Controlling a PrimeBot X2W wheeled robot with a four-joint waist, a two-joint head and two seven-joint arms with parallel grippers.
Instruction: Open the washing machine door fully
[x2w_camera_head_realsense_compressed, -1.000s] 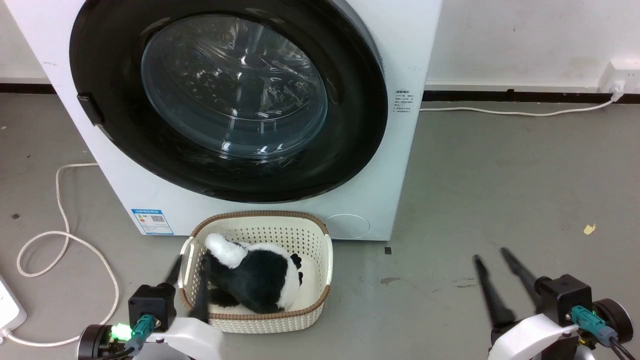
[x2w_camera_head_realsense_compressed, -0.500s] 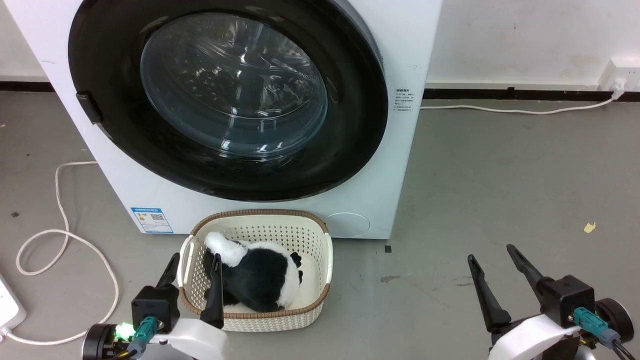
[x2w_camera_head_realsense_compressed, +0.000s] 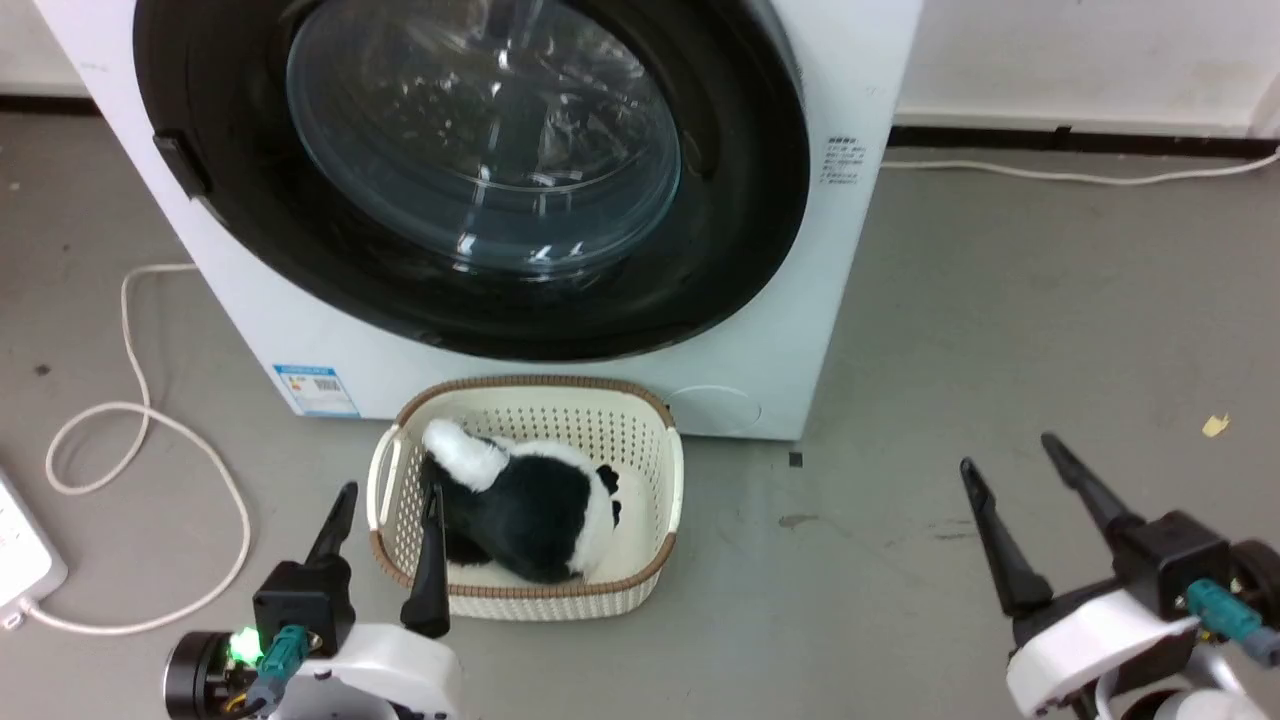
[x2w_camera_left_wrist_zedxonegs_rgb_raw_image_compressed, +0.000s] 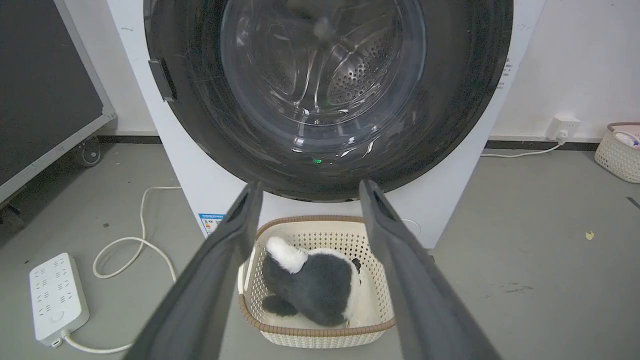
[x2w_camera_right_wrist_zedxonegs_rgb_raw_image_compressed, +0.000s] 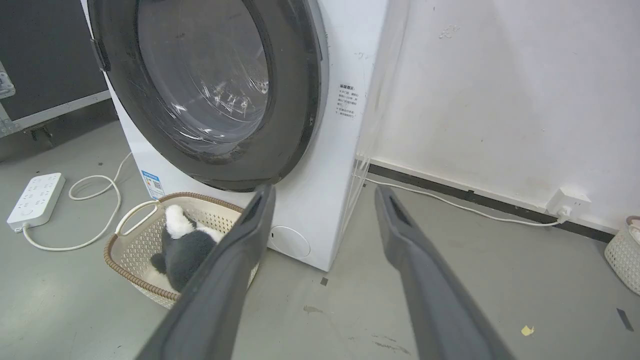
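Note:
The washing machine (x2w_camera_head_realsense_compressed: 850, 300) is a big white box that stands on the grey floor in front of me. The washing machine door (x2w_camera_head_realsense_compressed: 740, 200), a glossy black disc with a clear glass bowl, lies flat against its front. A small dark tab (x2w_camera_head_realsense_compressed: 180, 165) sits on the door's left rim. My left gripper (x2w_camera_head_realsense_compressed: 390, 490) is open low at the left, its fingers over the near-left corner of a cream basket. My right gripper (x2w_camera_head_realsense_compressed: 1008, 452) is open above bare floor at the right of the machine. In the wrist views the left gripper (x2w_camera_left_wrist_zedxonegs_rgb_raw_image_compressed: 311, 184) and the right gripper (x2w_camera_right_wrist_zedxonegs_rgb_raw_image_compressed: 325, 189) point at the door (x2w_camera_left_wrist_zedxonegs_rgb_raw_image_compressed: 450, 100) from a distance.
A cream perforated basket (x2w_camera_head_realsense_compressed: 665, 470) with a black and white plush toy (x2w_camera_head_realsense_compressed: 530, 510) stands on the floor against the machine's front. A white cable (x2w_camera_head_realsense_compressed: 130, 420) loops on the left to a power strip (x2w_camera_left_wrist_zedxonegs_rgb_raw_image_compressed: 55, 295). Another basket (x2w_camera_left_wrist_zedxonegs_rgb_raw_image_compressed: 620, 150) stands far right by the wall.
Both grippers have spread their fingers from partly open to wide apart. The head camera has shifted, so the machine sits higher and larger in the picture.

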